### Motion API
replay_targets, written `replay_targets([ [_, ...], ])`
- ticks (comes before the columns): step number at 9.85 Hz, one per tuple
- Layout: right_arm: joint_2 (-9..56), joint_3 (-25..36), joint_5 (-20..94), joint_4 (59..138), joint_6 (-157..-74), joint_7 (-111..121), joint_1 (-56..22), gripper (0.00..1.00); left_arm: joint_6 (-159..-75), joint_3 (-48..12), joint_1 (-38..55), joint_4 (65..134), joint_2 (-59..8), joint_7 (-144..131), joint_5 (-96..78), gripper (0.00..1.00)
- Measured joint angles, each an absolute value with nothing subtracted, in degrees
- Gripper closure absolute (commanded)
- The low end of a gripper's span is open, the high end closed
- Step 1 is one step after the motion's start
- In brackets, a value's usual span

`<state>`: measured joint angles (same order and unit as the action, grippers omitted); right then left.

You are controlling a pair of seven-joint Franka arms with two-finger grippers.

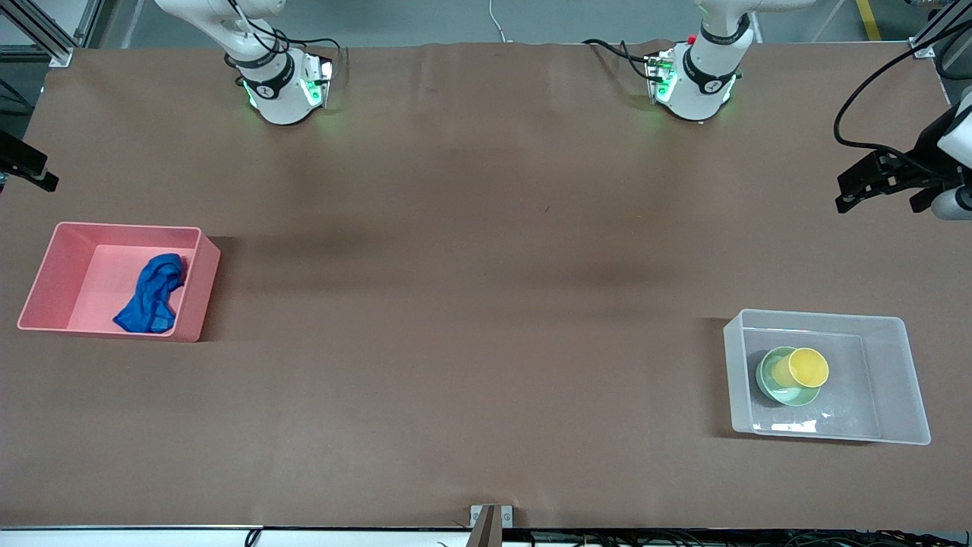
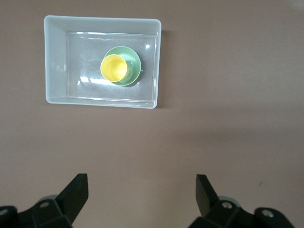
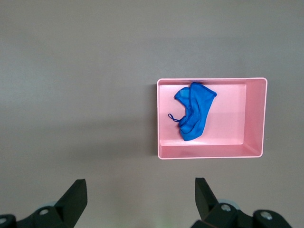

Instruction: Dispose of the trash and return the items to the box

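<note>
We list a brown table (image 1: 486, 304) with two tubs set well apart.

Pink tub (image 1: 45, 281): rectangular, at the right arm's end of the table. In it we find the blue cloth (image 1: 152, 295), crumpled against the wall nearest the table's middle, with a thin loop trailing from it in the right wrist view.

Clear box (image 1: 911, 380): translucent, rectangular, at the left arm's end, a little nearer the front camera than the pink tub. In it we find the mint-green bowl (image 1: 768, 374) resting on the floor, and the yellow cup (image 1: 809, 368) standing upright in the bowl, off-centre toward the bowl's rim.

Left gripper (image 2: 142, 190): we see both fingers spread wide, nothing between them, held high over bare table beside the clear box.

Right gripper (image 3: 141, 190): fingers likewise wide apart and empty, held high over bare table beside the pink tub; in the front view we see only part of it at the frame's edge.
</note>
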<state>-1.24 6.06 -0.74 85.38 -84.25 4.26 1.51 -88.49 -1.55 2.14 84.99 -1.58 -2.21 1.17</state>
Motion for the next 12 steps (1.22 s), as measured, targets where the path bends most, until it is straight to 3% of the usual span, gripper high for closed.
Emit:
replay_targets([
  [12,-1.2,6.1,-0.7,85.4,-84.2,4.3,1.5,0.0,-88.3,0.4,3.1,86.2,-0.8,0.8,-2.4,0.0],
])
